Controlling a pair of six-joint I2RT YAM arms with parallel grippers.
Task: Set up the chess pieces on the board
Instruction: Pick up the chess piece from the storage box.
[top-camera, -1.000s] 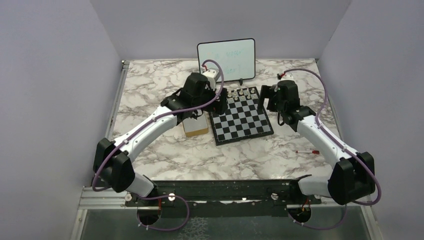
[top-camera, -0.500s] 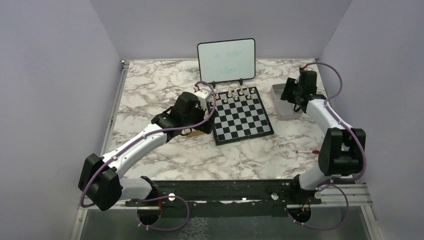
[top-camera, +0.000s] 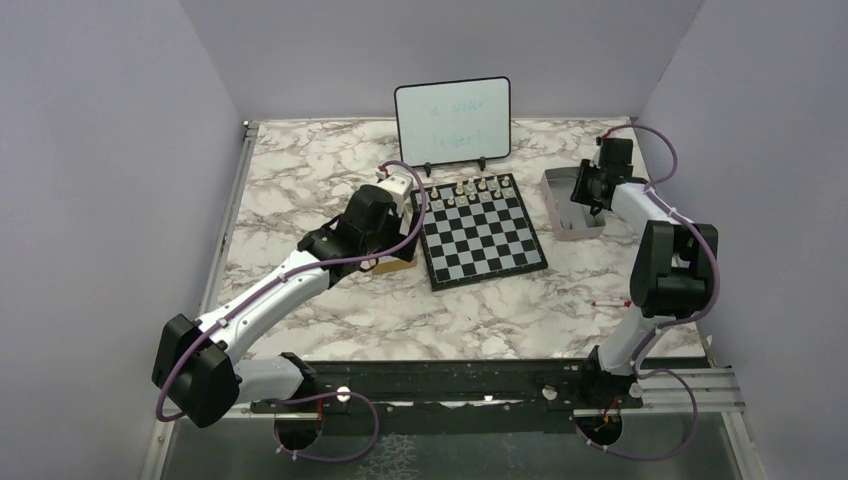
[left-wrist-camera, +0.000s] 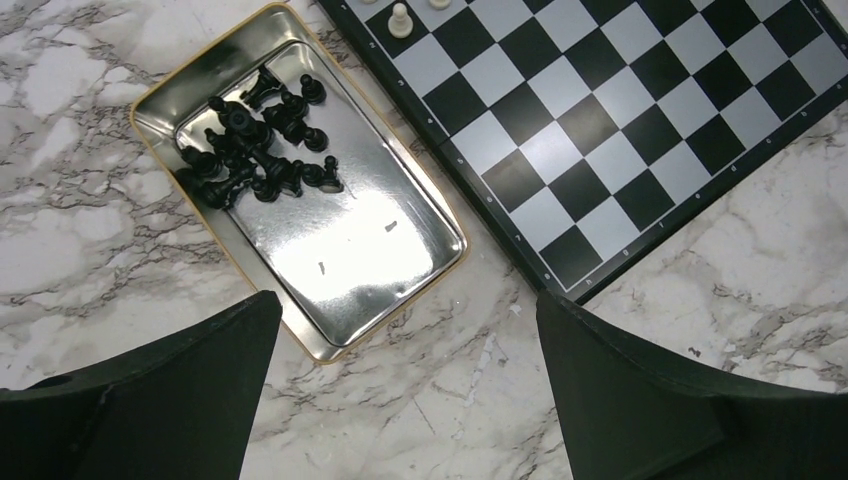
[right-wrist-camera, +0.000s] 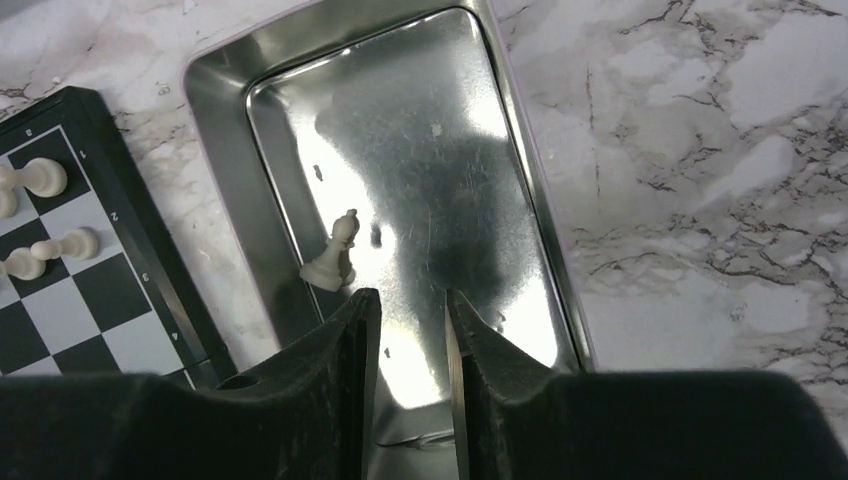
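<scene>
The board (top-camera: 483, 232) lies mid-table, with several white chess pieces (top-camera: 470, 187) along its far rows. One white piece (right-wrist-camera: 335, 255) lies tipped over in the silver tin (right-wrist-camera: 215, 90) right of the board. My right gripper (right-wrist-camera: 412, 295) hovers over that tin just right of the piece; its jaws are narrowed to a small gap with nothing between them. My left gripper (left-wrist-camera: 410, 370) is wide open above bare marble, near the corner of a gold-rimmed tin (left-wrist-camera: 370, 260) that holds a heap of black pieces (left-wrist-camera: 255, 150).
A white, black-framed whiteboard (top-camera: 452, 120) stands behind the board. A red-capped marker (top-camera: 614, 303) lies on the marble at the near right. The gold-rimmed tin sits against the board's left edge, the silver tin (top-camera: 573, 205) a little off its right edge.
My right arm swung from the board's right edge out over the silver tin and its jaws narrowed. My left arm drew back from the board's far-left corner towards the gold-rimmed tin.
</scene>
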